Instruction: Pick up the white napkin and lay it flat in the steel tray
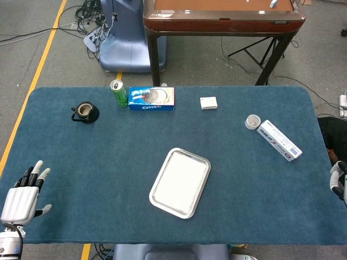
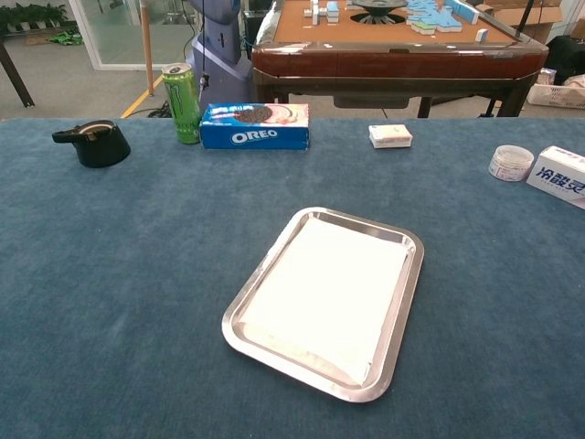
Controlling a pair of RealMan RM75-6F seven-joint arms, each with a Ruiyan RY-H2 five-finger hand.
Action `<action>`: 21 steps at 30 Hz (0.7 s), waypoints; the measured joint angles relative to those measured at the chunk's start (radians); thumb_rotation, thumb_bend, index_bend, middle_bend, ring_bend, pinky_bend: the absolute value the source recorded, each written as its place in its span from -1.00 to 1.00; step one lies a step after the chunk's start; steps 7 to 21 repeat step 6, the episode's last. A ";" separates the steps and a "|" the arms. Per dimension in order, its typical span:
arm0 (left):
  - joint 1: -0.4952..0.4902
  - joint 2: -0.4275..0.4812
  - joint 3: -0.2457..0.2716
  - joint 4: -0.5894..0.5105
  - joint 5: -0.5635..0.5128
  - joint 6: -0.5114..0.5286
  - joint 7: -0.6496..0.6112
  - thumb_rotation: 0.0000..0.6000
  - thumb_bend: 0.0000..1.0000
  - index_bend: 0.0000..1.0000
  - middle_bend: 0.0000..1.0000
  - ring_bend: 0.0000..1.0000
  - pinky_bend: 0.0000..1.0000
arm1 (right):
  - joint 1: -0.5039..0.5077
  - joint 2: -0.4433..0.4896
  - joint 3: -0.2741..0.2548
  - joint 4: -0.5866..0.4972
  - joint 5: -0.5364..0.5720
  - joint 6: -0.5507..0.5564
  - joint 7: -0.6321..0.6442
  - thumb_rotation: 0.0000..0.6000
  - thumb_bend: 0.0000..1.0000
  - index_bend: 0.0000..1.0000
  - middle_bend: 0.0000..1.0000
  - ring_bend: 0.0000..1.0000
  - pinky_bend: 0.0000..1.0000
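the table (image 2: 110, 302) wears a deep blue cloth. the white napkin (image 2: 329, 293) lies in the shiny steel tray (image 2: 416, 265). the oreo box (image 2: 254, 126) is blue with white lettering, the can (image 2: 184, 91) green, the small pot (image 2: 96, 144) black, the left hand (image 1: 21, 197) white with black fingers.

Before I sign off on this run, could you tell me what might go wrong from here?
1. The white napkin lies flat in the steel tray, but one corner near the front rim looks slightly creased; a draught or bump could lift it.
2. The left hand hangs open over the table's near-left edge; a careless return sweep might catch the tray.
3. The right hand is barely visible at the right edge, so its state is unclear.
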 measured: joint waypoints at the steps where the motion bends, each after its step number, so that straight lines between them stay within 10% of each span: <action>1: 0.003 0.002 -0.006 0.004 -0.003 -0.007 -0.007 1.00 -0.83 -0.71 -0.96 -1.00 -0.55 | 0.004 0.001 0.000 -0.005 0.007 -0.011 -0.005 1.00 -0.15 0.11 0.14 -0.10 0.12; 21: 0.019 0.010 -0.031 0.030 -0.027 -0.061 -0.030 1.00 -0.83 -0.71 -0.96 -1.00 -0.54 | 0.024 -0.001 -0.001 -0.003 0.022 -0.043 -0.007 1.00 -0.15 0.11 0.14 -0.10 0.12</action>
